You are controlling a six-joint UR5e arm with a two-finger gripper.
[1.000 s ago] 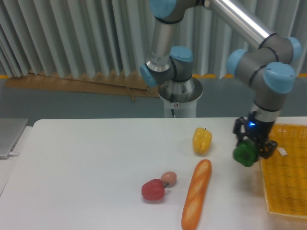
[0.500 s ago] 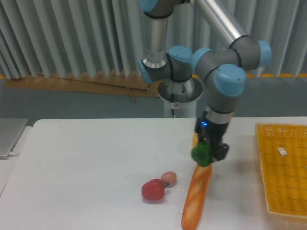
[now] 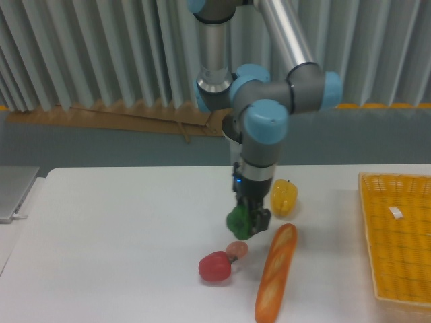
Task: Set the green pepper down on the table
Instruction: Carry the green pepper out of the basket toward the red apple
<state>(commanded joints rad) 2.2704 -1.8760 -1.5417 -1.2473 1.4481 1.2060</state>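
The hand (image 3: 245, 221) points straight down with its fingers clamped on the green pepper (image 3: 239, 221), holding it in the air over the white worktop (image 3: 121, 229) — just above a small pinkish round thing (image 3: 237, 249) and the red pepper (image 3: 215, 267) touching it. To its right a yellow pepper (image 3: 283, 196) lies on its side, and a long bread loaf (image 3: 276, 272) lies lengthwise beside the red one. The yellow basket (image 3: 397, 242) sits well apart at the far right edge — a small white scrap (image 3: 396, 212) lies in it.

The pepper (image 3: 239, 221) is small, glossy, dark green; it hangs clamped in the tool (image 3: 246, 222), above the worktop (image 3: 121, 229). The worktop is white, flat, matte.
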